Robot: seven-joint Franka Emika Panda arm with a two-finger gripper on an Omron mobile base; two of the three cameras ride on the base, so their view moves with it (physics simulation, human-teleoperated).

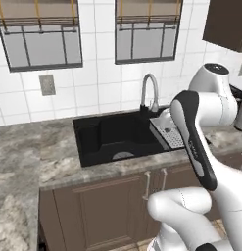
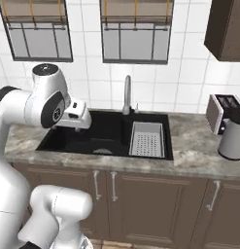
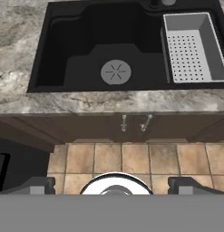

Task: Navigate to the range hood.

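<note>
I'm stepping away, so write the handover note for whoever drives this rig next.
Gripper: holds nothing, fingers wide apart, hanging over the floor tiles in front of the sink.
Position: base parked facing the sink, with the faucet and two windows ahead; toaster and kettle on the counter to the right.
Done: nothing confirmed.
Left: drive on until the range hood comes into sight.

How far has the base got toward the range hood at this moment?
Nothing looks finished. The base faces the black sink, with the faucet, toaster and kettle along the counter. The hand hangs open over the floor. Driving to the hood remains.
</note>
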